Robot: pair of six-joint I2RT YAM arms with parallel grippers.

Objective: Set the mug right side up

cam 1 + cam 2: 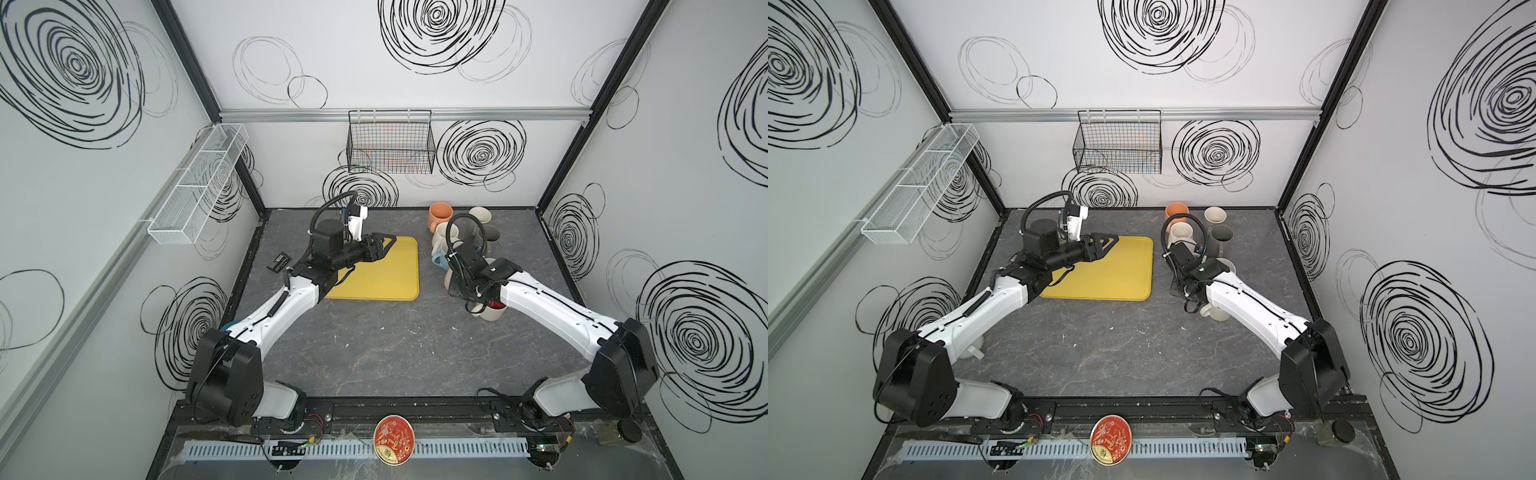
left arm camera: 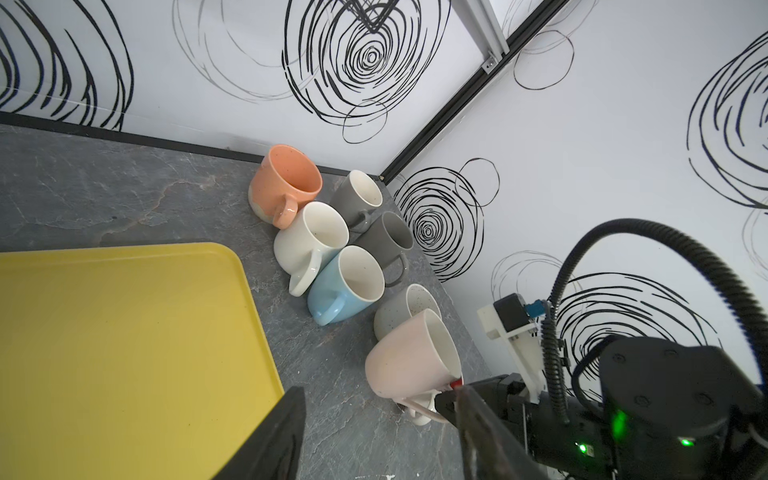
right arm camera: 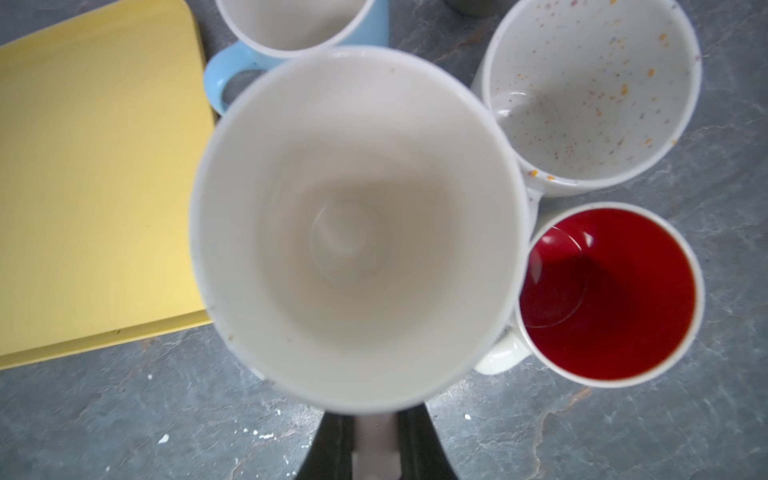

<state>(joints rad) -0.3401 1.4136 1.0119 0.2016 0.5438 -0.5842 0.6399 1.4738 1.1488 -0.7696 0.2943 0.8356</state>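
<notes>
held above the grey marbled table (image 1: 395, 353) between black-swirl walls (image 1: 415, 75), just right of the yellow tray (image 1: 386, 278), the pale pink, white-lined mug (image 2: 407, 361) is mouth-up beside other mugs (image 2: 345, 282), its handle pinched by the right gripper (image 3: 376, 442), a grip seen only in wrist views, while the left gripper (image 1: 386, 247) hovers spread above the tray.

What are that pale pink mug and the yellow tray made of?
Pink mug: likely glazed ceramic; thick rim, glossy white inside with soft reflections. Yellow tray: probably moulded plastic, matte, with rounded corners and a raised lip.
</notes>
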